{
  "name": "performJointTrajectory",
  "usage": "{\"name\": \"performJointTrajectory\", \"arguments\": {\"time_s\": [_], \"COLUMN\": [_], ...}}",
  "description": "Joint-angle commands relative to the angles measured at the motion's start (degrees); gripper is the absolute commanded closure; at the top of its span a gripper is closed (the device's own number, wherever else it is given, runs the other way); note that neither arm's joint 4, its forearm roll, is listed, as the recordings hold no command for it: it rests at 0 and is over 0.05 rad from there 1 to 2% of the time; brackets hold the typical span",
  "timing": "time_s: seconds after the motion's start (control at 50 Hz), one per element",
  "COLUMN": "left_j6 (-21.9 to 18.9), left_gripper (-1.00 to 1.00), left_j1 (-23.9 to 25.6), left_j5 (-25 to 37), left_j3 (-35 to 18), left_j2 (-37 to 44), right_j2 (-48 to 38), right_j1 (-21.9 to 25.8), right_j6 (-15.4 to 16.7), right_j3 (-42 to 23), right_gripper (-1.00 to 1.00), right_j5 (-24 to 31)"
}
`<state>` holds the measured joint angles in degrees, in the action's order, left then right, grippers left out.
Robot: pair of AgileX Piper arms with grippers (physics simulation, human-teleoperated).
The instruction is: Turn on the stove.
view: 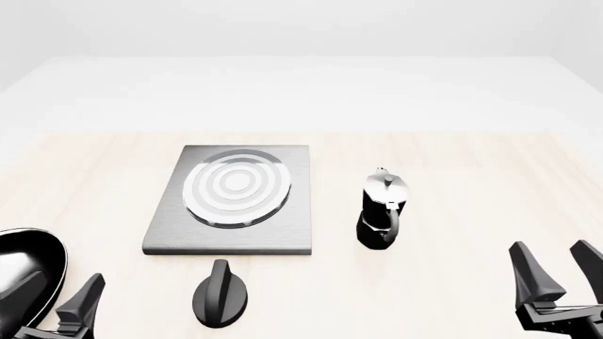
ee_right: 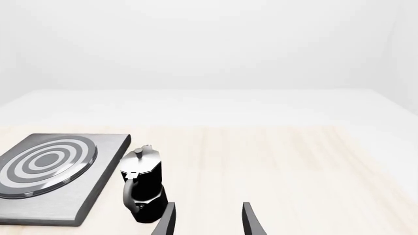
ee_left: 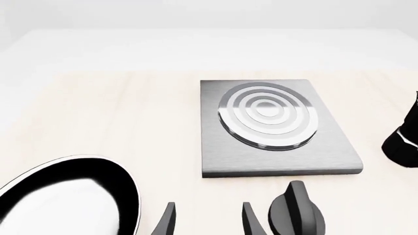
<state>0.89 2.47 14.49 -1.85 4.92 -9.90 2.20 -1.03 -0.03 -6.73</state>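
The stove point(view: 282, 233) is a flat slab of brushed grey metal with a round burner point(view: 236, 185) of silver rings, lying left of centre on the table. It also shows in the left wrist view point(ee_left: 326, 142) and the right wrist view point(ee_right: 98, 186). A small black dial point(view: 219, 293) with a raised ridge lies just in front of the stove, and shows in the left wrist view point(ee_left: 297, 210). My left gripper point(view: 58, 296) is open and empty, near the table's front left, left of the dial. My right gripper point(view: 558, 268) is open and empty at the front right.
A black-and-silver coffee pot point(view: 382, 210) stands upright right of the stove, also in the right wrist view point(ee_right: 144, 191). A black frying pan point(view: 24, 265) lies at the front left, beside my left gripper, and shows in the left wrist view point(ee_left: 72, 196).
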Motion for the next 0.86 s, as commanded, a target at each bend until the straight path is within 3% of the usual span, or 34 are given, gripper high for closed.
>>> {"name": "performJointTrajectory", "arguments": {"time_s": [0.02,0.42,0.86], "left_j6": [-0.91,0.2,-0.55], "left_gripper": [-1.0,-1.0,-1.0], "left_j1": [-1.64,-2.67,-4.62], "left_j5": [5.82,9.77,8.61], "left_j3": [0.56,-2.2,-0.65], "left_j2": [-4.9,-4.92,-4.92], "right_j2": [-1.61,-0.41,0.59], "right_j1": [0.13,0.06,-0.03], "right_j6": [0.17,0.41,0.5], "right_j3": [0.02,0.02,0.02], "right_gripper": [-1.0,-1.0,-1.0], "right_j5": [-1.22,-0.38,0.36]}}
